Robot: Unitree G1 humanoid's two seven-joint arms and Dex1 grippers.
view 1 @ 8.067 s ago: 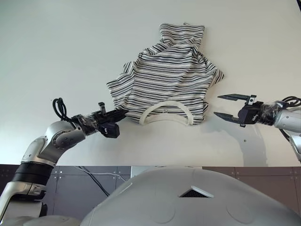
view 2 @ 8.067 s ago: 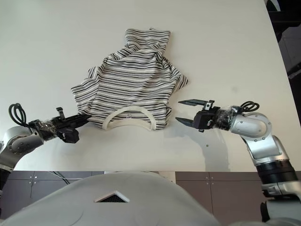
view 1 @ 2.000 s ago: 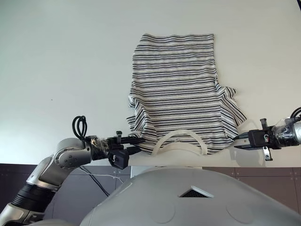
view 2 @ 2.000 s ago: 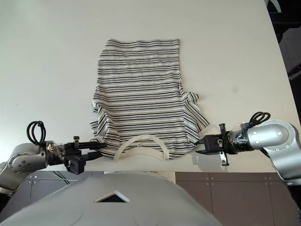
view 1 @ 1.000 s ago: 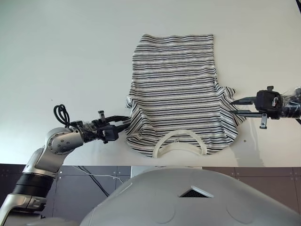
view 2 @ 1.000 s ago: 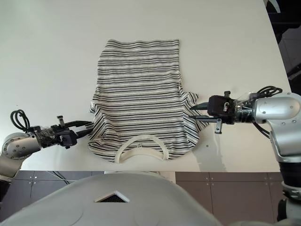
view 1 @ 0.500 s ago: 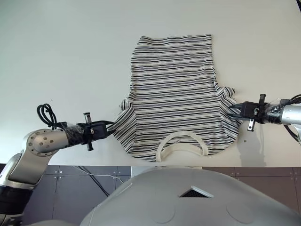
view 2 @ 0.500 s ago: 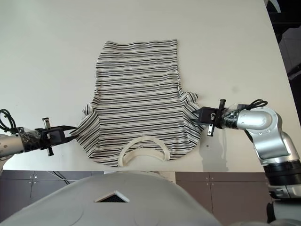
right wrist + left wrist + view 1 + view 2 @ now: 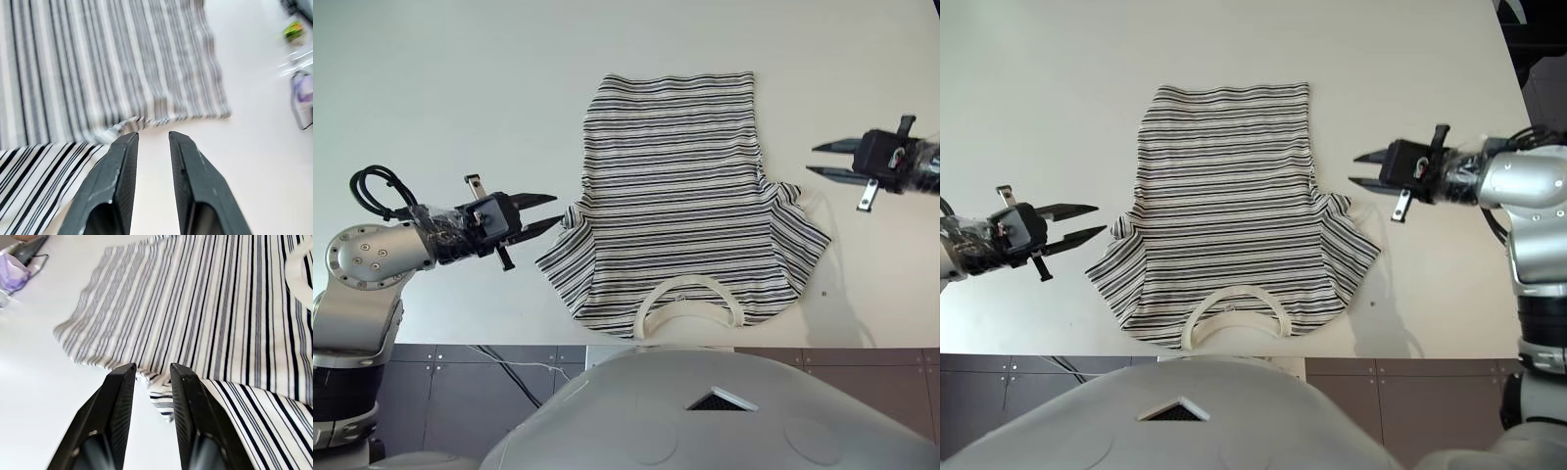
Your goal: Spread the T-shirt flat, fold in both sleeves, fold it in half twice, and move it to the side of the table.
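Striped T-shirt (image 9: 675,196) spread on white table (image 9: 460,88), left gripper (image 9: 558,208) and right gripper (image 9: 812,159) near its sleeves — fingers (image 9: 117,401) spread apart

Striped T-shirt (image 9: 675,186) lies flat (collar nearest robot).

I record a white tabletop (image 9: 440,98) bearing a striped T-shirt (image 9: 675,186), spread flat about midway between its left and right edges. The white collar (image 9: 689,283) lies just inside the near edge, the hem toward the far edge. A small dark speck (image 9: 823,292) marks the surface beside the right sleeve (image 9: 803,230).
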